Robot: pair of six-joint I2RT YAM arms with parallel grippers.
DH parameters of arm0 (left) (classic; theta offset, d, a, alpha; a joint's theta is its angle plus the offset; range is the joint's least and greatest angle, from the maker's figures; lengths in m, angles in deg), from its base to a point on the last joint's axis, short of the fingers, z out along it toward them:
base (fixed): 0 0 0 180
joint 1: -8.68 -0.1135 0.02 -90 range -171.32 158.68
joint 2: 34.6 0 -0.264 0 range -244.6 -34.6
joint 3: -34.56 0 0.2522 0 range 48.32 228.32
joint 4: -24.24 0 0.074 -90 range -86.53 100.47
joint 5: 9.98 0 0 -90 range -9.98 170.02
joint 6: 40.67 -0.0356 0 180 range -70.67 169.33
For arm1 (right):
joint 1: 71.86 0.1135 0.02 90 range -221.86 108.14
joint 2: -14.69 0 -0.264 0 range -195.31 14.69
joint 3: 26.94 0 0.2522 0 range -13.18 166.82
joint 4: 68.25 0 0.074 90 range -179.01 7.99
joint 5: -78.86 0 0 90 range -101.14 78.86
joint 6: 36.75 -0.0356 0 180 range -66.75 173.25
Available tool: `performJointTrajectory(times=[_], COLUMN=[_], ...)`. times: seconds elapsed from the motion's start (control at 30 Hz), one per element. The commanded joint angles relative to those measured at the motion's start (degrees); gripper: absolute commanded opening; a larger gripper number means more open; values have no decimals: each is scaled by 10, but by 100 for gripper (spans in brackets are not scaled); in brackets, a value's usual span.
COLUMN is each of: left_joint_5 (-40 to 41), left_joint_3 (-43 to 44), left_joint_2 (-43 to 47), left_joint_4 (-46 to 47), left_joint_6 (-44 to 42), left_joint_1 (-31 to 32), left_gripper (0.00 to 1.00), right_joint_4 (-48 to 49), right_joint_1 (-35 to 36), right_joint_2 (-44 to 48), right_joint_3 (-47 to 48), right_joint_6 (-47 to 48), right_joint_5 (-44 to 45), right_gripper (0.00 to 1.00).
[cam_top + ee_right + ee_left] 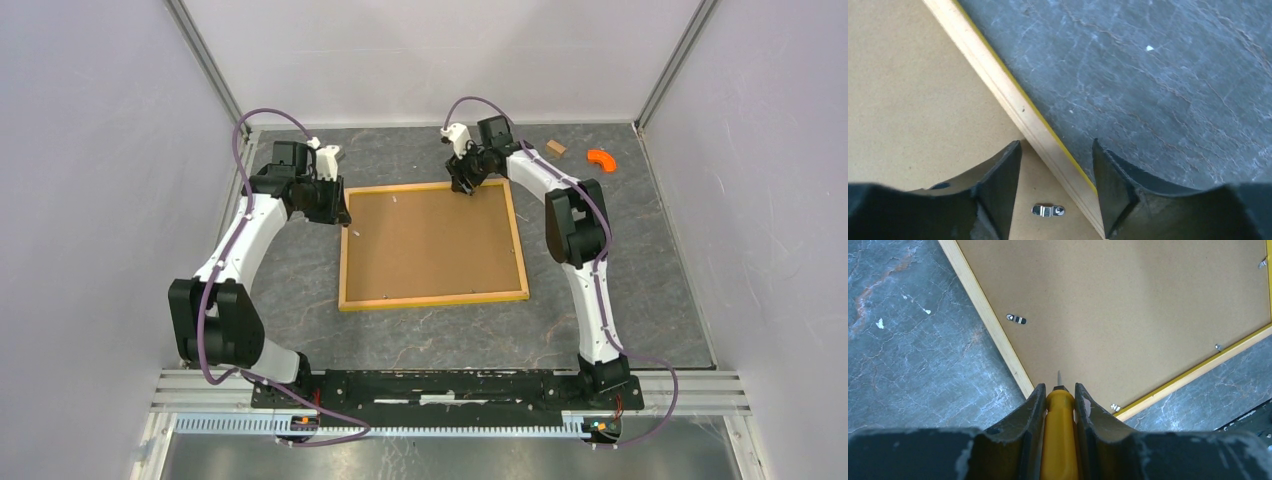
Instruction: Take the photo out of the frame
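Over on the left, the left gripper (1059,389) is pinched tight on a yellow-handled tool (1058,440). Its thin metal tip (1058,377) pokes out ahead of the fingers, well above the brown backing board (430,240) near the frame's left far corner. Gripping the handle that way leaves the tip free to work, and it looks meant for prying or turning the little fasteners. One metal clip (1016,319) sits just inside the left rail, not far ahead of the tip.

In the middle lies the frame (430,299), face down on the surface (660,280), wood edges up and only a sliver of yellow showing along the rim. That is why the board and clips are reachable at all. The photo itself is not visible; it is presumably still sandwiched under the backing, so the job looks to be at the unfastening stage.

Moving right, the right gripper (1055,145) hangs over the far rail with its fingers spread and the rail between them. One finger is over the board, the other over the bare surface, straddling the wooden edge. A second clip (1048,210) lies on the board between the two fingers, close to the rail. It could be going for that clip or steadying the rail; the views don't settle which.

Far right, a small wooden block (555,148) and an orange piece (600,158) lie apart from the frame.
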Motion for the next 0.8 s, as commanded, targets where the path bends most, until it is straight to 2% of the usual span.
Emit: performJointTrajectory(times=[0.0, 0.1, 0.17, 0.27, 0.33, 0.6, 0.77], left_joint_5=[-23, -26, -26, -24, -25, -24, -19], left_joint_3=[6, 7, 10, 16, 21, 32, 29], left_joint_2=[8, 4, 1, -6, -9, -13, -14], left_joint_4=[4, 10, 10, 11, 10, 11, 14], left_joint_6=[-17, -14, -13, -8, -8, -10, -8], left_joint_1=[-4, -4, -4, -6, -7, -15, -15], left_gripper=[2, 2, 2, 2, 2, 2, 2], right_joint_4=[-74, -110, -121, -136, -139, -120, -78], right_joint_1=[5, 5, 3, -4, -9, -57, -73], right_joint_2=[-1, 7, 14, 18, 23, 68, 159], right_joint_3=[-10, -31, -46, -49, -49, -90, -248], right_joint_6=[52, 79, 85, 80, 69, -20, -77], right_joint_5=[26, 46, 70, 93, 103, 134, 127], right_gripper=[52, 40, 30, 8, 1, 0, 0])
